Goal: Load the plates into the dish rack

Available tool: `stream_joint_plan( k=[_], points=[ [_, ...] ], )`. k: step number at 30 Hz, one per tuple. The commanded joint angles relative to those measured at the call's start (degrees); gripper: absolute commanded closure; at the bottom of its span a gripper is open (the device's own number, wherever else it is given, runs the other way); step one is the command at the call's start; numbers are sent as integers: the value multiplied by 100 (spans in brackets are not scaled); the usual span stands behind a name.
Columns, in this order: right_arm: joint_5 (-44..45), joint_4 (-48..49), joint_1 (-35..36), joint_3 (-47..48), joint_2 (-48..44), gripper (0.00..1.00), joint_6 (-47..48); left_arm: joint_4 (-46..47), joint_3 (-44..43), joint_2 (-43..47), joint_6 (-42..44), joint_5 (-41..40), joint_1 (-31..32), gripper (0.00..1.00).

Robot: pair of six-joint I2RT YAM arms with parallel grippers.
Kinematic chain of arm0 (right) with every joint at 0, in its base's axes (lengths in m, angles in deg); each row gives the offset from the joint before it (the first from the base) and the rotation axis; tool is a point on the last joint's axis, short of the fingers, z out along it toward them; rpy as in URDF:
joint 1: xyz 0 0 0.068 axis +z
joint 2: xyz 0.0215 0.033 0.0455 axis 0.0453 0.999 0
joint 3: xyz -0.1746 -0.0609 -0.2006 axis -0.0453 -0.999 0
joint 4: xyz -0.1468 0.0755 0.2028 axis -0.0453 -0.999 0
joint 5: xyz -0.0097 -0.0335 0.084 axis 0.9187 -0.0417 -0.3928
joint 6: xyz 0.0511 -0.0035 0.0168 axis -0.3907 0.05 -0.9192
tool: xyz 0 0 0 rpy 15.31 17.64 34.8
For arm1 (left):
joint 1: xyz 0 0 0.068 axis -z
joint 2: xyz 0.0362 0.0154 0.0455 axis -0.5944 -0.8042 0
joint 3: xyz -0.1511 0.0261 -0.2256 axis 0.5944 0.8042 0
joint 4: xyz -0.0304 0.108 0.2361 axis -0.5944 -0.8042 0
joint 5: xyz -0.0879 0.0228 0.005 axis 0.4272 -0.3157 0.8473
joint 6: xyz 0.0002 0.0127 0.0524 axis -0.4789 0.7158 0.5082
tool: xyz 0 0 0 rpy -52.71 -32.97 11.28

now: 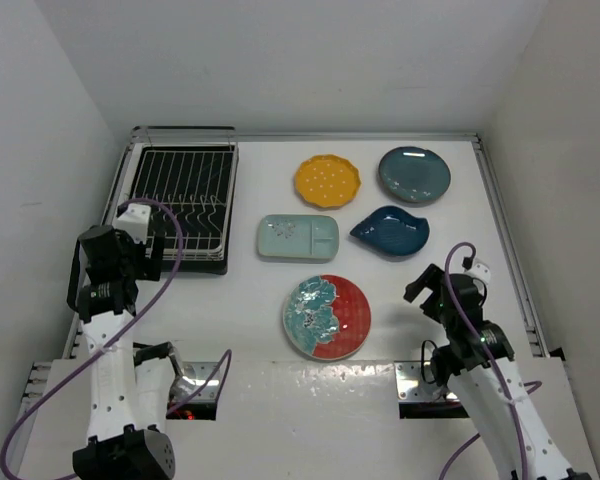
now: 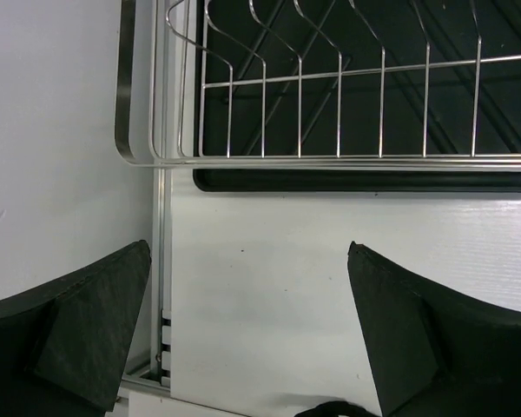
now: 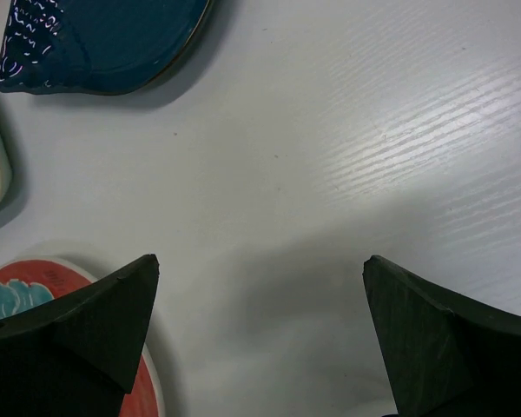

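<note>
Five plates [image 1: 327, 317] right of dish rack [image 1: 185, 190] in far-left corner of table [image 1: 250, 300]; left end effector [image 2: 247, 252] and right end effector [image 3: 260, 261] released, empty.

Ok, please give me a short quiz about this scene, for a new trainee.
1. True or false: the dish rack already holds a plate.
2. Which plate lies nearest the rack? A: pale blue rectangular plate; B: dark teal round plate; C: yellow scalloped plate.
3. How many plates lie on the table?
Key: 1 false; 2 A; 3 five.
</note>
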Motion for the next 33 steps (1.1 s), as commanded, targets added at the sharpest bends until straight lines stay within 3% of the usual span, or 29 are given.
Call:
stream_joint_plan(
  k=[1,4,6,7,8,9,10,15,16,18,23,28,33],
  points=[
    [109,394,-32,-39,188,0,120,262,-191,84,-190,-57,207,0],
    [-83,824,-32,-57,364,0,208,262,-254,31,105,-58,261,0],
    [-181,1131,-23,-5,531,0,270,-35,-673,-153,650,781,427,0],
    [-329,1203,-32,144,706,0,287,-733,-980,-484,1593,1412,611,0],
    [-400,1247,-32,223,899,0,470,-862,-1540,-697,1603,2132,761,0],
    [-462,1378,-32,285,1023,0,533,-950,-1859,-1003,1603,2235,980,0],
    [-619,1414,-32,460,1146,0,716,-1064,-2210,-1372,1489,2236,1234,3],
    [-1541,1555,-41,1085,2218,0,1489,-3119,-5080,-4324,1304,691,3420,47],
    [-1631,1581,-23,1120,2437,0,1518,-3348,-5409,-5120,1217,759,3582,47],
    [-2053,1590,-41,1235,2815,0,1509,-3482,-6025,-5697,997,1301,3767,41],
    [-2544,1809,-6,1139,3028,0,1070,-1860,-5870,-6673,601,1945,4092,31],
    [-2651,1626,-14,1051,2966,0,1025,-1698,-6133,-7237,512,2437,4400,31],
    [-3282,1817,144,525,3509,9,1131,-1698,-5616,-6984,1118,2965,4620,31]
  ],
)
